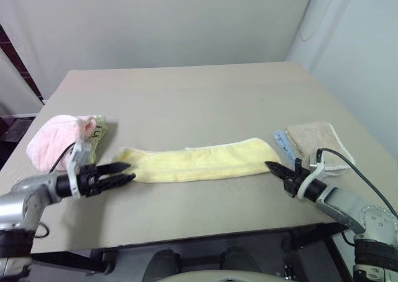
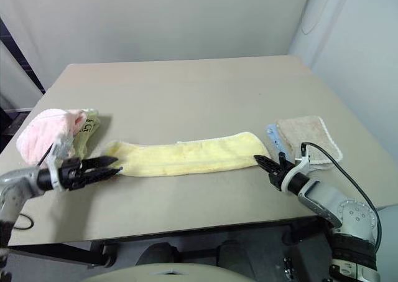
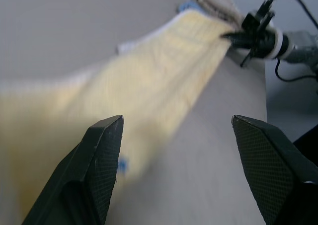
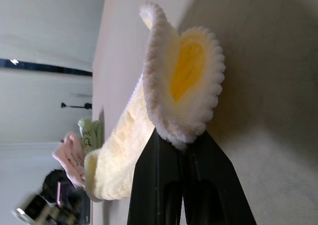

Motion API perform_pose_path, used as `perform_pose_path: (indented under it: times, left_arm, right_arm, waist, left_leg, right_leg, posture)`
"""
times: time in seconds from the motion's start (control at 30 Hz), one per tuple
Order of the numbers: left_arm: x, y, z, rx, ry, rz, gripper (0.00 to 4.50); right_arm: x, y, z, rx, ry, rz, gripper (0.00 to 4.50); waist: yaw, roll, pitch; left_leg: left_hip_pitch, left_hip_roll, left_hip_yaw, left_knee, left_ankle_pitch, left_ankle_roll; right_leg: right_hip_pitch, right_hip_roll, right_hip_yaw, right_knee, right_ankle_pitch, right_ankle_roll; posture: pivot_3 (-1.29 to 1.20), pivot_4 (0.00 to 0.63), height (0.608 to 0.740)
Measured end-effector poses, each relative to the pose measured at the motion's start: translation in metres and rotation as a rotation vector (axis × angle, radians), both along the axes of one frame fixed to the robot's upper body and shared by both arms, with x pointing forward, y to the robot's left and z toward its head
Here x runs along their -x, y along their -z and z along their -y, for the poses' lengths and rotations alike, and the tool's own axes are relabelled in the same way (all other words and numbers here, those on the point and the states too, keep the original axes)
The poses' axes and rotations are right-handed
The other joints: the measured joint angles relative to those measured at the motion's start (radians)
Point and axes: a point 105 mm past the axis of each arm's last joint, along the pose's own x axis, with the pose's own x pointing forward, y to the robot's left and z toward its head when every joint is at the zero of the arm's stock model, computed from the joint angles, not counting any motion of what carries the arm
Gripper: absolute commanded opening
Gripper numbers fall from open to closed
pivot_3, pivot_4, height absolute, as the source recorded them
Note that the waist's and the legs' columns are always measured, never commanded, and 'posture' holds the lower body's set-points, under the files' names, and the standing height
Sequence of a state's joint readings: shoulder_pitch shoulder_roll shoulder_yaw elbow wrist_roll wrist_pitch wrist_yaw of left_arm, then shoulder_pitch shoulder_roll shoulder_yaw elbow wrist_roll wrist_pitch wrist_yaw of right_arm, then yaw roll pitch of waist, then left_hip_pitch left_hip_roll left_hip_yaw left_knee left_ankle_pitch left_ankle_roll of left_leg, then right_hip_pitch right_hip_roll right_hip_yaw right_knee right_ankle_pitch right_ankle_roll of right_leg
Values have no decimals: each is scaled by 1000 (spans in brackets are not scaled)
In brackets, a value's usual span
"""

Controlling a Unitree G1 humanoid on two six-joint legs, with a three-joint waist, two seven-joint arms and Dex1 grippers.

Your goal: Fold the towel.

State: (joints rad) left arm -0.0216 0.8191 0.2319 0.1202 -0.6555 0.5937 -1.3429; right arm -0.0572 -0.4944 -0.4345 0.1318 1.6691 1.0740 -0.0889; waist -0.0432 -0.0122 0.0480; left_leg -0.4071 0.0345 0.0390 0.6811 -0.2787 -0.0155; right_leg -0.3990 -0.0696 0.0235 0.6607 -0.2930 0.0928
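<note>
The towel is pale yellow and lies as a long narrow band across the table, running left to right. My right gripper is shut on the towel's right end. In the right wrist view the fluffy hem curls up out of the closed fingers. My left gripper is open and level, with its tips at the towel's left end. In the left wrist view both fingers stand wide apart, with the towel stretching away ahead of them.
A pink fluffy cloth and a folded greenish cloth sit at the table's left edge, just behind my left gripper. A folded beige towel with a blue tag lies by the right edge, behind my right gripper.
</note>
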Motion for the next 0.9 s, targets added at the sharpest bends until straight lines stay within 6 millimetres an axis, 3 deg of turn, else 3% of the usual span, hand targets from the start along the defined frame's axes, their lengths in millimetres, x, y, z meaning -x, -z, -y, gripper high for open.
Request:
perform_pose_path:
  times: [0.1,0.4,0.6,0.77,0.9]
  left_arm:
    - [16,9,2,-1,7,-23,3659]
    - [10,16,-2,-11,-5,44,3659]
    - [-4,10,-7,1,13,61,3659]
    - [-5,5,-14,-3,22,65,3659]
    - [-5,-5,-15,-3,28,74,3659]
  right_arm:
    - [3,-5,20,45,37,8,22]
    - [11,-24,63,146,93,43,22]
    - [21,-28,67,257,18,48,22]
    - [17,-53,62,383,-59,147,22]
    - [9,-84,37,534,-173,325,22]
  waist:
    - [13,1,1]
    - [28,6,0]
    - [28,6,0]
    - [24,7,0]
    - [26,5,0]
  left_leg:
    - [-4,-3,2,-2,0,0]
    - [-5,-3,11,-7,0,1]
    - [-6,-3,12,-7,0,2]
    - [-5,-2,13,-6,0,2]
    - [-4,1,12,-6,0,2]
  right_leg:
    - [-4,-8,-2,-1,0,0]
    - [-5,-11,-2,-3,0,-1]
    - [-5,-7,-3,-3,0,0]
    - [-5,-3,-2,-3,1,0]
    - [-4,0,-3,-3,1,2]
  posture:
    - [0,0,701]
    - [0,0,701]
    - [0,0,701]
    - [0,0,701]
    - [0,0,701]
